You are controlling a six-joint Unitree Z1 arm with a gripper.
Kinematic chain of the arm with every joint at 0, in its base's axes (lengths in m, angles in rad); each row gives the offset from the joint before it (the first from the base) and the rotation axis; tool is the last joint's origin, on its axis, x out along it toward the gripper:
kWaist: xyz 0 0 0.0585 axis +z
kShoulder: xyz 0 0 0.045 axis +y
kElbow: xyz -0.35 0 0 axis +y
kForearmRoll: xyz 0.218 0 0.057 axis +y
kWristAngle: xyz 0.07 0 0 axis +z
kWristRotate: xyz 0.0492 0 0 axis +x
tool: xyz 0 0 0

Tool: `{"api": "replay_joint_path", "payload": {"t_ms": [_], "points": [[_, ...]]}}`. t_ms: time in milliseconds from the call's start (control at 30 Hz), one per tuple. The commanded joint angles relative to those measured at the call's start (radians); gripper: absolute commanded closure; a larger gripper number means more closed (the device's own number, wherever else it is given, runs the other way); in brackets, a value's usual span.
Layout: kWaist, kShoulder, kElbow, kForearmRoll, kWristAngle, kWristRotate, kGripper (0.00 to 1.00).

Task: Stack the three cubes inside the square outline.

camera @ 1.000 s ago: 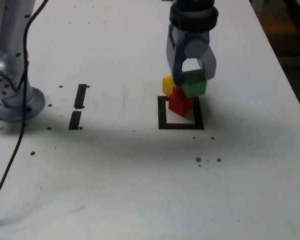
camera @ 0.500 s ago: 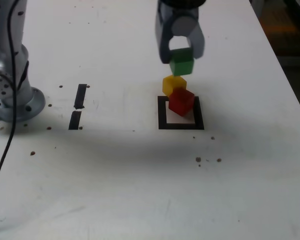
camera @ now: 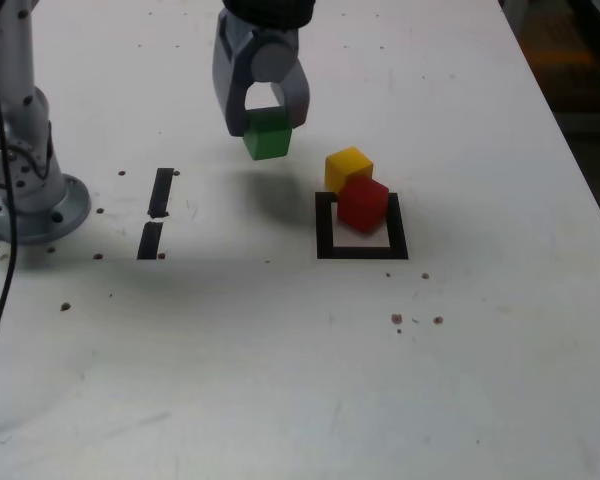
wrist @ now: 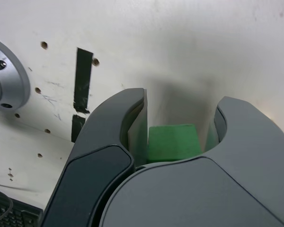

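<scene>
My gripper [camera: 266, 128] is shut on the green cube [camera: 267, 137] and holds it in the air above the table, to the exterior view's left of the square outline [camera: 361, 227]. The wrist view shows the green cube [wrist: 173, 141] squeezed between the two grey fingers [wrist: 111, 142]. A red cube [camera: 362, 203] sits in the back part of the outline, over its far tape edge. The yellow cube [camera: 347, 165] stands just behind the red one, touching it, outside the outline.
The arm's silver base [camera: 20, 170] stands at the exterior view's left edge, with a black cable hanging in front of it. Two short black tape strips [camera: 156, 212] lie between the base and the outline. The table's right edge [camera: 580, 150] runs along the exterior view's right.
The gripper has lifted the green cube off the red and yellow cubes and carried it up and to the exterior view's left. The red and yellow cubes have stayed put.
</scene>
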Motion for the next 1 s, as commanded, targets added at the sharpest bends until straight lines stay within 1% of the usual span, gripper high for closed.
{"api": "replay_joint_path", "payload": {"t_ms": [0, 133, 333, 467, 533, 600, 633, 833, 900, 967], "points": [[0.043, -0.013, 0.043, -0.037, -0.012, 0.026, 0.73], [0.118, -0.019, 0.102, -0.108, -0.022, 0.082, 0.72], [0.222, -0.017, 0.168, -0.224, -0.026, 0.174, 0.72], [0.272, -0.014, 0.204, -0.285, -0.034, 0.224, 0.69], [0.285, -0.011, 0.213, -0.305, -0.037, 0.241, 0.66], [0.291, -0.009, 0.218, -0.316, -0.036, 0.251, 0.6], [0.292, -0.009, 0.219, -0.32, -0.036, 0.254, 0.56], [0.292, -0.007, 0.221, -0.326, -0.029, 0.262, 0.16], [0.292, -0.009, 0.221, -0.326, -0.026, 0.263, 0.1], [0.291, -0.013, 0.222, -0.325, -0.021, 0.262, 0.06]]}}
